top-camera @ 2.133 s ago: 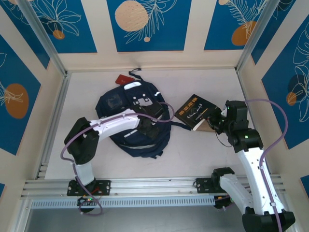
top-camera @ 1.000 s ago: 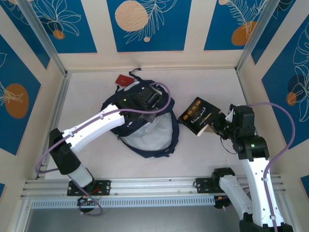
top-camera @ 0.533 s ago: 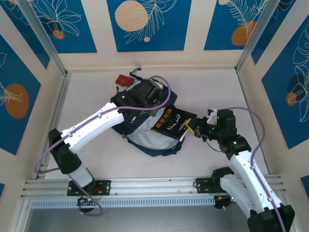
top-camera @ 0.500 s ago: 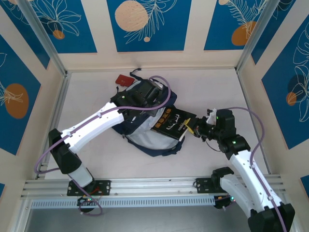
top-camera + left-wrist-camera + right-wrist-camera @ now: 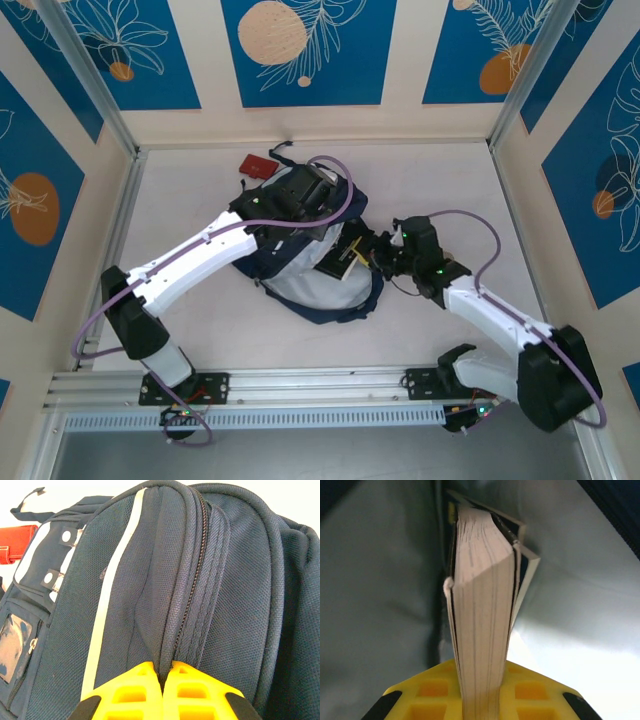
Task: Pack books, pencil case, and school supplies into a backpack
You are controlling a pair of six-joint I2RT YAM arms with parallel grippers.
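The navy backpack (image 5: 325,308) lies in the middle of the table with its mouth held open, pale grey lining (image 5: 300,282) showing. My left gripper (image 5: 313,226) is shut on a fold of the backpack (image 5: 150,580) beside the zipper, yellow fingers (image 5: 135,690) pinching the fabric. My right gripper (image 5: 372,251) is shut on a black-covered book (image 5: 346,256), which is pushed edge-first into the opening. In the right wrist view the book's (image 5: 482,605) page edges stand between the yellow fingers (image 5: 430,690), grey lining (image 5: 380,580) all round.
A flat red case (image 5: 257,165) lies on the table just behind the backpack, near the back wall; it also shows at the left edge of the left wrist view (image 5: 17,550). Walls enclose the table on three sides.
My right gripper has carried the book leftward from beside the backpack into its open mouth. The left gripper raised the flap earlier and now holds still.
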